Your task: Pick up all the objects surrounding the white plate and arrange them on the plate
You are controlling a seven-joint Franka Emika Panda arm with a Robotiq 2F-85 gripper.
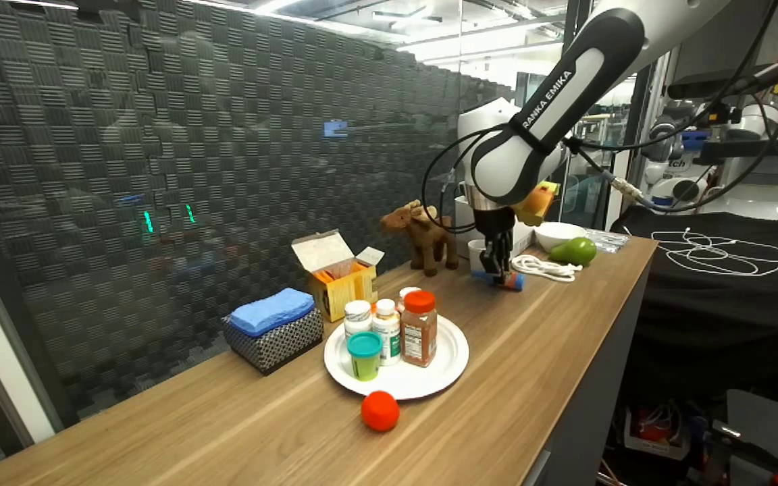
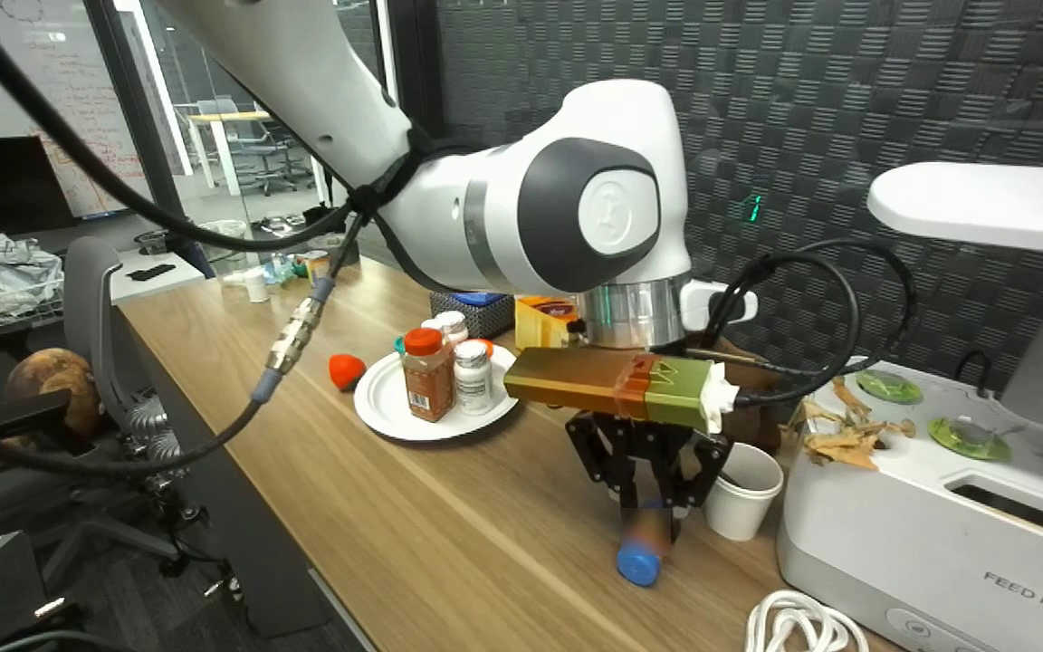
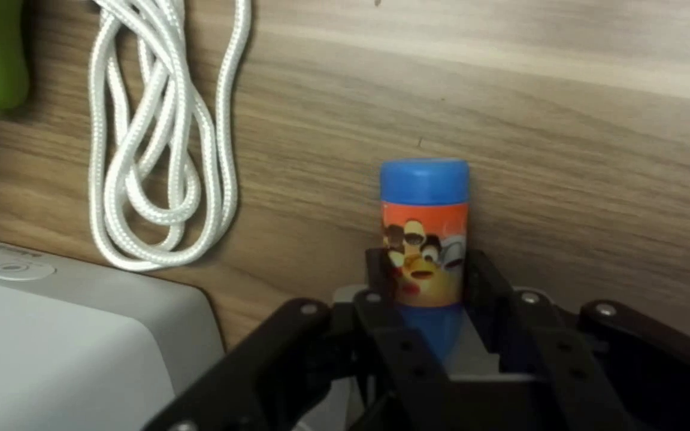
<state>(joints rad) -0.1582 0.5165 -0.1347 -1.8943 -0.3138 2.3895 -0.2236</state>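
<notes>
Blue-ended bottle [image 3: 424,239] with an orange cartoon label lies on its side, clasped between the jaws; in an exterior view, bare counter [image 1: 537,344] stretches from it rightward to the edge [image 1: 597,344]

The arm [image 2: 431,204] is white with charcoal joint covers [image 2: 550,213] — pale "RANKA EMIKA" lettering [image 1: 548,100], silver wrist collar [image 2: 635,312], black cables [image 2: 214,237] — and silvery screws [image 3: 530,297] stud the black gripper [image 3: 426,269].

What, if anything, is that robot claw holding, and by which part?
The gripper seems closed on the small blue-ended bottle, its fingers against both sides of the orange printed middle. How firmly, I can't tell.
</notes>
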